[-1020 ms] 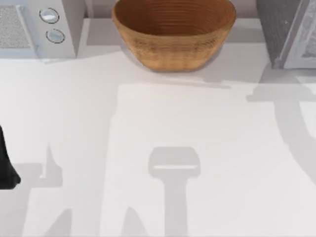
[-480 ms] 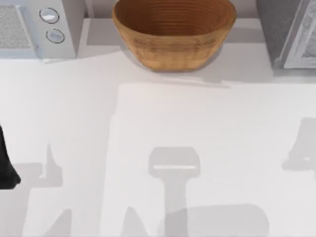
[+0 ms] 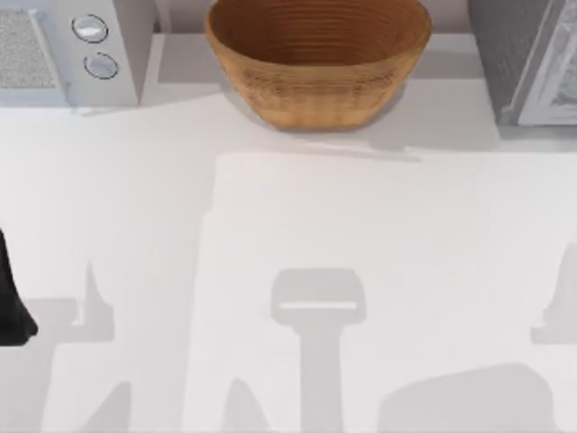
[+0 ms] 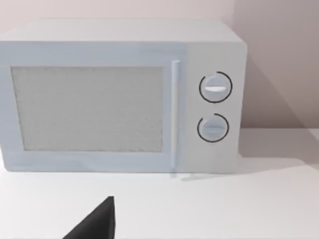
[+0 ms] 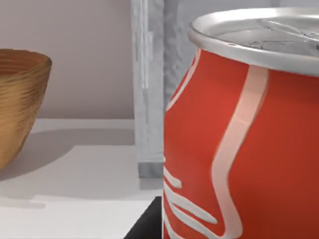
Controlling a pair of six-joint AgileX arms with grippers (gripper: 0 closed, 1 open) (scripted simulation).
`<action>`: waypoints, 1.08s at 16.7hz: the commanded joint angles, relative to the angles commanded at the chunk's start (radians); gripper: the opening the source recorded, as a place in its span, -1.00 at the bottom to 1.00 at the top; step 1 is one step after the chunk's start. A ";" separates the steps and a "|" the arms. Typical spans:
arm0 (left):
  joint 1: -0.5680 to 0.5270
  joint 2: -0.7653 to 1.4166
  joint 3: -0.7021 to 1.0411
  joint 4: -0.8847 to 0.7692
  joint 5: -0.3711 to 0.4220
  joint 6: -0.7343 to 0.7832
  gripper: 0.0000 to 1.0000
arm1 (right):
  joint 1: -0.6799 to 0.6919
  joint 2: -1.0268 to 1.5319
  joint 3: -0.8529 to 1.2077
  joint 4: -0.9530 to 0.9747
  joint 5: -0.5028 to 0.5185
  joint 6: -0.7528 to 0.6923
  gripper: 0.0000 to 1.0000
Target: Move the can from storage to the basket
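The right hand (image 5: 149,226) shows only a dark sliver beside the can (image 5: 239,139); I cannot tell its grip. The can sits upright, close before the wrist, near storage (image 5: 147,89). Carry it level toward the basket (image 5: 20,104), clearing the rim before lowering. The left arm (image 3: 11,302) idles far from the basket.

Tan-brown wicker with horizontal woven ribs on the basket (image 3: 317,63), darker brown inside its bowl. Bright red with white script strokes on the can (image 5: 244,159), topped by a silver lid; dark grey speckle on storage (image 3: 505,54), edged by a white door frame. White all over the appliance (image 4: 119,94), with a fine grey-speckled window panel and two round silver knobs, on a plain white table (image 3: 270,225) crossed by soft grey shadows.
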 joint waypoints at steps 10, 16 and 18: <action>0.000 0.000 0.000 0.000 0.000 0.000 1.00 | 0.057 0.162 0.146 0.048 0.056 0.005 -1.00; 0.000 0.000 0.000 0.000 0.000 0.000 1.00 | 0.197 0.684 0.573 0.159 0.209 0.011 -1.00; 0.000 0.000 0.000 0.000 0.000 0.000 1.00 | 0.254 0.912 0.742 0.202 0.270 0.012 -1.00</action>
